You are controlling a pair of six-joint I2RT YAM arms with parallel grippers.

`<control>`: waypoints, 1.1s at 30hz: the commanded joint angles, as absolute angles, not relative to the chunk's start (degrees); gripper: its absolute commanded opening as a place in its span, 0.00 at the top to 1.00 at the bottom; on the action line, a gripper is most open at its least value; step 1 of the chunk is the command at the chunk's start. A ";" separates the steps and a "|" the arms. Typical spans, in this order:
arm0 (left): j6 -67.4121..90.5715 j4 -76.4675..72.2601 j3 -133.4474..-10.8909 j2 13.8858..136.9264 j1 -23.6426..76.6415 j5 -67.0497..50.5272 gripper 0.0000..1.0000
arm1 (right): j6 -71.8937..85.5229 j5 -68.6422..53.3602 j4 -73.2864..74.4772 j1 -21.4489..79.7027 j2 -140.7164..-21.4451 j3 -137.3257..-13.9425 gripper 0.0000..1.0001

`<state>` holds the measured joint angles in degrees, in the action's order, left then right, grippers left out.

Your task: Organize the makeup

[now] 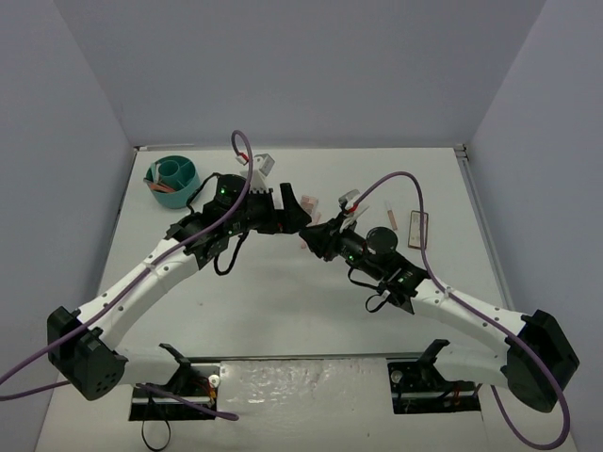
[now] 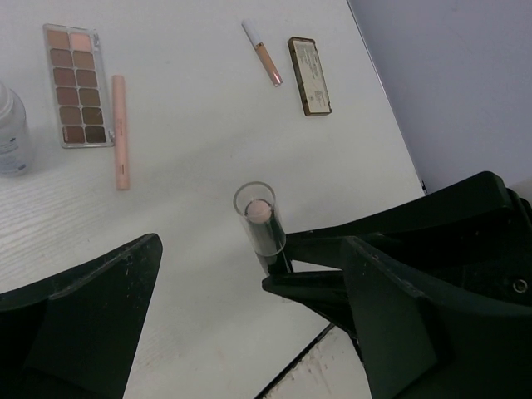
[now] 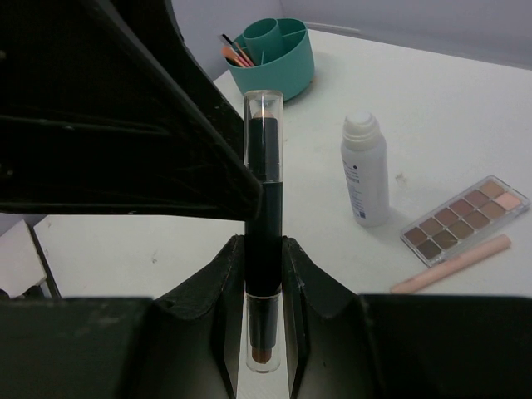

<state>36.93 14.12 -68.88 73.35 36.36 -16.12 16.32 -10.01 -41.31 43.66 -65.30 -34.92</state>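
My right gripper (image 3: 263,243) (image 1: 317,237) is shut on a black makeup stick (image 3: 263,208) with clear caps and holds it upright above the table. My left gripper (image 2: 245,278) (image 1: 298,213) is open around the stick's upper end (image 2: 259,218), which lies close to its right-hand finger. On the table lie a pinkish-brown palette (image 2: 77,86) (image 3: 461,216), a pink stick (image 2: 121,131) (image 3: 453,264), a white bottle (image 3: 364,170) (image 2: 10,133), a thin pink gloss tube (image 2: 264,56) and a dark-framed compact (image 2: 309,63) (image 1: 419,228).
A round teal divided tub (image 1: 172,181) (image 3: 274,54) stands at the back left with several thin sticks in it. The table's right edge (image 2: 391,125) and grey walls bound the space. Both arms meet over the table's middle.
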 commanded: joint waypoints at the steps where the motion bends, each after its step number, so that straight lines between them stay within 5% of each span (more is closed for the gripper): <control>1: 38.16 8.21 -73.21 73.91 37.30 -14.84 0.27 | 16.61 -13.09 -50.29 44.26 -65.76 -36.97 1.00; 8: 38.94 6.43 -73.13 74.71 37.62 -14.97 0.81 | 16.80 -12.39 -51.54 44.21 -66.50 -36.47 0.96; 11: 38.89 6.26 -72.94 74.59 37.63 -14.99 0.96 | 16.67 -11.84 -51.56 44.28 -66.97 -36.53 0.86; 16: 37.81 7.34 -72.86 73.91 37.64 -13.84 1.00 | 16.22 -11.50 -50.55 44.15 -67.41 -37.18 0.48; 20: 34.46 10.94 -73.75 72.92 37.18 -8.84 1.00 | 14.97 -9.63 -47.26 43.91 -66.54 -37.62 0.07; 22: 32.03 14.65 -75.08 72.45 35.95 -2.48 1.00 | 13.94 -7.58 -44.19 43.44 -65.39 -37.94 0.01; 33: 20.52 5.79 -76.88 77.57 17.91 20.47 1.00 | 12.63 2.02 -34.70 35.60 -55.93 -33.80 0.00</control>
<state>26.99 14.83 -73.00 74.76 24.12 9.42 12.94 -4.21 -34.54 37.65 -59.13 -34.69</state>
